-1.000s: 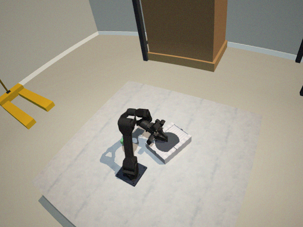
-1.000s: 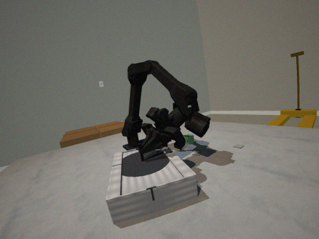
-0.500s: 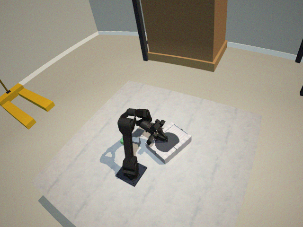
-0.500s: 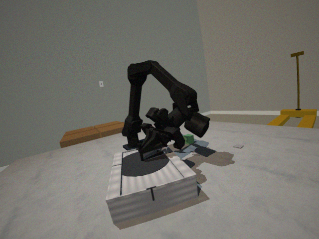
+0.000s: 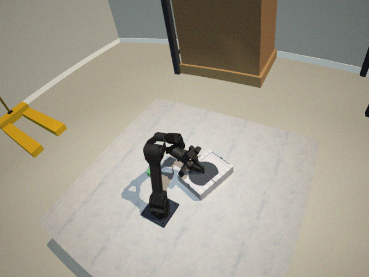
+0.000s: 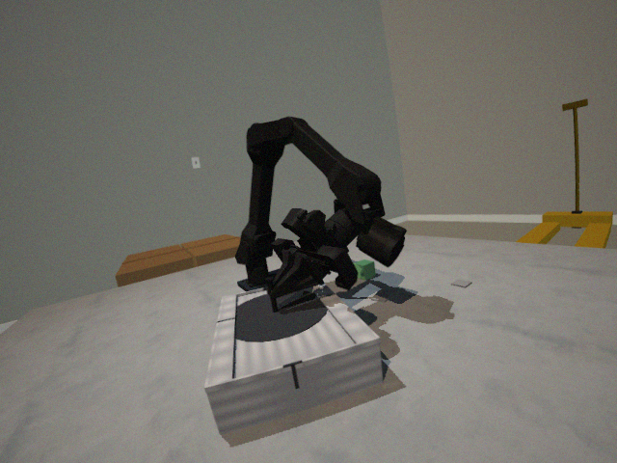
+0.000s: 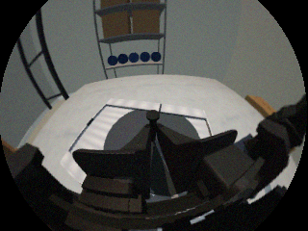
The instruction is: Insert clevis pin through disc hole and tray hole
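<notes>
My tool (image 5: 202, 170) (image 6: 274, 303) (image 7: 152, 126) pinches the pin (image 7: 153, 115) by its tips, head uppermost, over the dark disc (image 5: 210, 175) (image 6: 279, 326) (image 7: 127, 130). Disc lies flat in the tray (image 5: 200, 192) (image 6: 299, 394) (image 7: 101, 122), which sits well inside the edges of the surface (image 5: 250, 208) (image 6: 497, 359) (image 7: 192, 89). Whether the shank enters the hole: cannot tell. Green block (image 5: 148, 172) (image 6: 364, 269) rests apart from the tray.

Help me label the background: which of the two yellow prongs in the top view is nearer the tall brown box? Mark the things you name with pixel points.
The upper prong (image 5: 44, 120) (image 6: 594, 232). It lies higher in the top view; the lower prong (image 5: 22, 139) (image 6: 540, 231) is farther off.
</notes>
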{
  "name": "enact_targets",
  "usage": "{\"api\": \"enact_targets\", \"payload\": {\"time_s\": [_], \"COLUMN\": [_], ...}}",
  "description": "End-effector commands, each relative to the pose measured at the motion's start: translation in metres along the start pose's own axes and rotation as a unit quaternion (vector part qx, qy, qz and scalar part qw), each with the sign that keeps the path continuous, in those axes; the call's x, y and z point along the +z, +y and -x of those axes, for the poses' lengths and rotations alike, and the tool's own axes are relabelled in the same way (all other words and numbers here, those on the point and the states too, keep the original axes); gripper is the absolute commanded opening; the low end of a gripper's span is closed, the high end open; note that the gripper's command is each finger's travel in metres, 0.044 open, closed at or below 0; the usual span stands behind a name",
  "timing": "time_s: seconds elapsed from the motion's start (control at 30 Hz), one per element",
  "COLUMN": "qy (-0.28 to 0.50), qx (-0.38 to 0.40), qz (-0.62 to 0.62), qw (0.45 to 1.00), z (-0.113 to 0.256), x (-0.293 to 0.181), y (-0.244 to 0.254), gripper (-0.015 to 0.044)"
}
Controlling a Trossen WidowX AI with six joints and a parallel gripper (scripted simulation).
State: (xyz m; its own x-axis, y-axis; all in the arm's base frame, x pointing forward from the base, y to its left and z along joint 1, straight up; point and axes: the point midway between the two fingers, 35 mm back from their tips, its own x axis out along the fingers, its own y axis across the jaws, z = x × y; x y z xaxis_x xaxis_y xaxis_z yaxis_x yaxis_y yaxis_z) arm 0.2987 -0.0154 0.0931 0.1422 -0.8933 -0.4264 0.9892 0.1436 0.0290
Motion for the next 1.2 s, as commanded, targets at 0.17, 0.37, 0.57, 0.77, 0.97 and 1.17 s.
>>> {"api": "enact_targets", "payload": {"time_s": [0.17, 0.37, 0.57, 0.77, 0.97, 1.17], "qy": [0.0, 0.001, 0.001, 0.001, 0.001, 0.001], "qx": [0.0, -0.001, -0.001, -0.001, -0.001, -0.001], "qz": [0.0, -0.001, -0.001, -0.001, -0.001, -0.001], "qw": [1.0, 1.0, 1.0, 1.0, 1.0, 1.0], "z": [0.0, -0.0007, -0.0008, -0.001, -0.0012, -0.0014], "x": [0.0, -0.0008, -0.0018, -0.0022, -0.0024, -0.003], "y": [0.0, -0.0009, -0.0009, -0.0009, -0.0011, -0.0011], "gripper": [0.0, 0.0, 0.0, 0.0, 0.0, 0.0]}}
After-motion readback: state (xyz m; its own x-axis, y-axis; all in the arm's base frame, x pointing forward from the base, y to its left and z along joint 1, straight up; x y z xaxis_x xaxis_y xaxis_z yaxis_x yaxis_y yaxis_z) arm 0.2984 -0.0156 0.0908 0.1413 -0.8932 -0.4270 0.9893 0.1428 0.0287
